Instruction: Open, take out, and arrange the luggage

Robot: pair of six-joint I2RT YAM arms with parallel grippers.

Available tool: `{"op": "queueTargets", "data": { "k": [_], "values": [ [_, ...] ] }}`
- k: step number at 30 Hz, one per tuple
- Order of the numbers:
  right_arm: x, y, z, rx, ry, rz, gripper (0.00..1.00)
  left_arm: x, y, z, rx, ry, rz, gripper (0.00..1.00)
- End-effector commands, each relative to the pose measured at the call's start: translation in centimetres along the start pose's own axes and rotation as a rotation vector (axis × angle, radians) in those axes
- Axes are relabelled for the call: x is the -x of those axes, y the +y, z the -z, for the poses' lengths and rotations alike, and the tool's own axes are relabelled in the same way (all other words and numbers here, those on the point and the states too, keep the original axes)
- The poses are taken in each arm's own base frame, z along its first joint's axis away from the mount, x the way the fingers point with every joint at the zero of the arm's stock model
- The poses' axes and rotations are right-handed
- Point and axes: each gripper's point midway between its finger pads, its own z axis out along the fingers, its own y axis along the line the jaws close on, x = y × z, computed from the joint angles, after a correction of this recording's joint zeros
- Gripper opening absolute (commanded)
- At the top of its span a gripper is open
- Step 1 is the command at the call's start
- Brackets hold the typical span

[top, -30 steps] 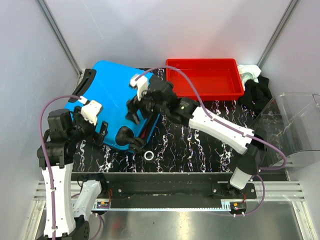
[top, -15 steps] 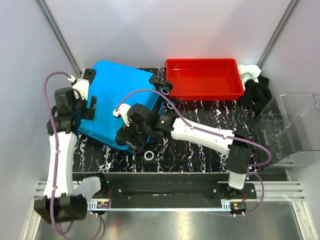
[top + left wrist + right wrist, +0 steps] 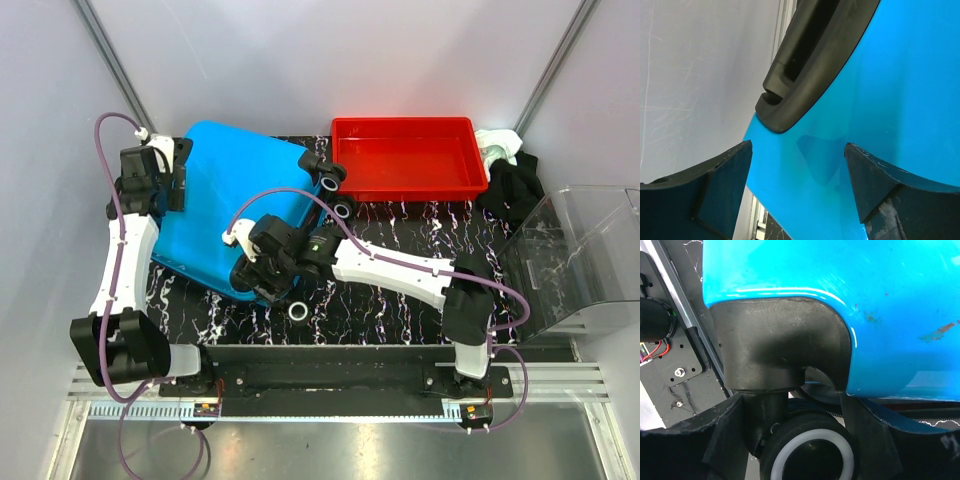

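Observation:
The luggage point(image 3: 225, 195), a bright blue hard-shell suitcase, lies shut and flat at the table's left rear, with two black wheels point(image 3: 331, 174) toward the red tray. My left gripper point(image 3: 166, 186) hovers at its far-left edge beside the black handle point(image 3: 812, 57). It stands open point(image 3: 797, 170), with only the blue shell point(image 3: 900, 90) between its fingers point(image 3: 717, 192). My right gripper point(image 3: 264, 268) is at the near corner. In the right wrist view it point(image 3: 795, 440) is shut around the caster wheel point(image 3: 807, 457) and its black housing point(image 3: 777, 345).
A red tray point(image 3: 405, 188) sits behind the right arm. A clear plastic bin point(image 3: 585, 255) stands at the right edge, with black cloth point(image 3: 512, 188) and white cloth point(image 3: 497, 143) beside it. The small ring point(image 3: 298, 312) at the luggage's near corner is the face of its caster wheel.
My left gripper has moved from the near-left side to the far-left edge by the handle. My right gripper has come down from the shell's top to the near corner wheel.

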Motion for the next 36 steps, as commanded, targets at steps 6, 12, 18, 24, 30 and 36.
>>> {"op": "queueTargets", "data": {
  "k": [6, 12, 18, 24, 30, 36],
  "values": [
    [0.5, -4.0, 3.2, -0.127, -0.105, 0.065, 0.0, 4.0, 1.1, 1.5, -0.004, -0.132, 0.058, 0.82],
    [-2.5, -6.8, 6.5, -0.138, -0.146, -0.066, 0.0, 2.6, -1.4, 2.4, -0.137, -0.11, 0.027, 0.8],
    [-3.4, -8.0, 8.0, -0.091, -0.211, -0.141, 0.0, 0.3, -9.0, 8.8, -0.612, -0.166, -0.128, 0.76],
    [1.2, -7.9, 9.2, -0.062, -0.309, -0.116, 0.0, -2.3, -10.5, 12.2, -0.704, -0.156, -0.232, 0.76],
    [7.1, -8.1, 10.7, -0.056, -0.429, -0.107, 0.0, -2.8, -11.1, 17.2, -0.808, -0.208, -0.278, 0.77],
    [11.3, -9.0, 11.2, -0.072, -0.521, -0.139, 0.0, -5.2, -13.2, 20.6, -0.975, -0.197, -0.343, 0.75]
  ]
}}
